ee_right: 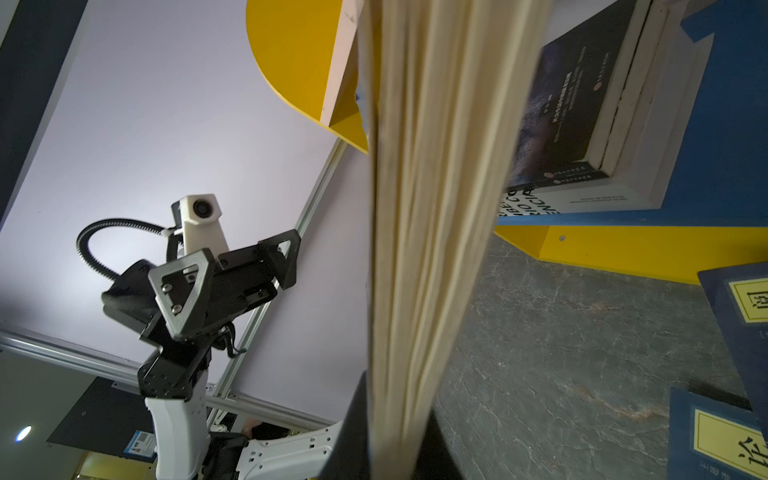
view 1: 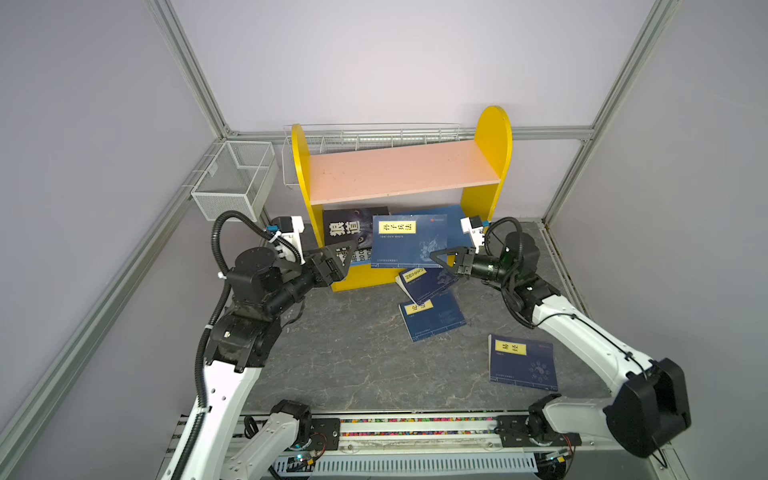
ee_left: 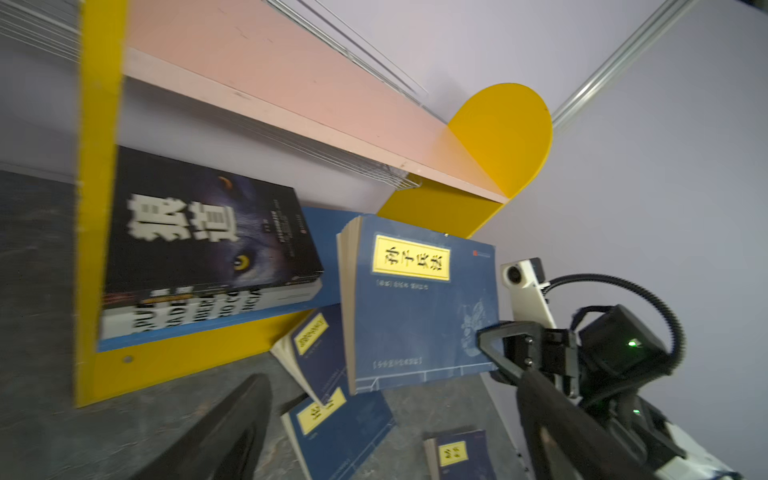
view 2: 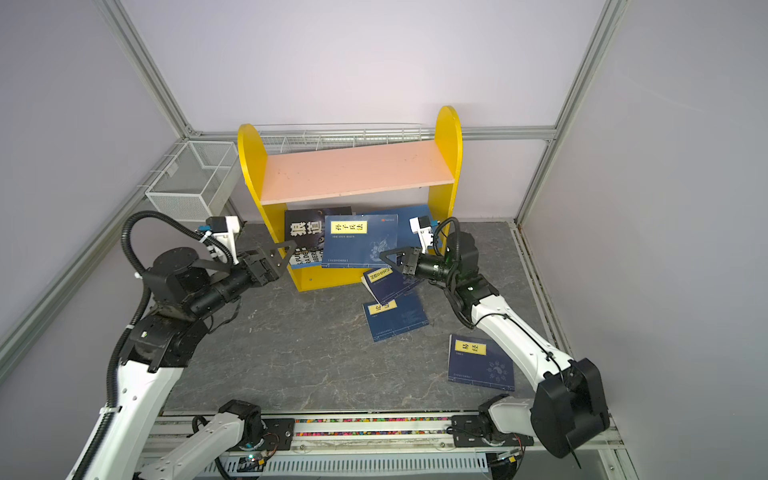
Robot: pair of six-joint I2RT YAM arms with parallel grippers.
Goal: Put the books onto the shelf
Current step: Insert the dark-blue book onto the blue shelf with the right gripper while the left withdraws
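Tabletop: the grey tabletop (view 1: 353, 357) lies under both my tools and carries the books not yet shelved.
Shelf: the shelf (view 1: 494, 137) stands just beyond both tools with its open front toward them, so books can go in from my side.
Upper board: the pink upper board (view 1: 399, 170), above and beyond my tools, is bare.
Lower board: the blue lower board (ee_left: 324, 224) lies just behind my right tool's load. I judge it the target tier.
Stack: ahead of my left tool, the black book (view 1: 349, 226) lies flat on the thick white book (ee_left: 187, 311). Both sit against the shelf's left side, which leaves the board free toward my right tool.
Held book: the navy book (view 1: 409, 241) is lifted off the tabletop and tilted before the lower opening. I grip it at a lower corner, so its far edge can lead inward. Whether it touches the board I cannot tell.
Loose books: below my right tool the upper loose book (view 1: 424, 280) rests partly on the lower loose book (view 1: 436, 318). The far loose book (view 1: 523, 361) lies flat back beside my right arm.
Right tool: my right tool (view 1: 435, 255) is clamped on the navy book, with page edges between its fingers.
Left tool: my left tool (view 1: 345, 259) has its fingers spread wide with nothing between them, just before the stack. I judge it free to steady the navy book.
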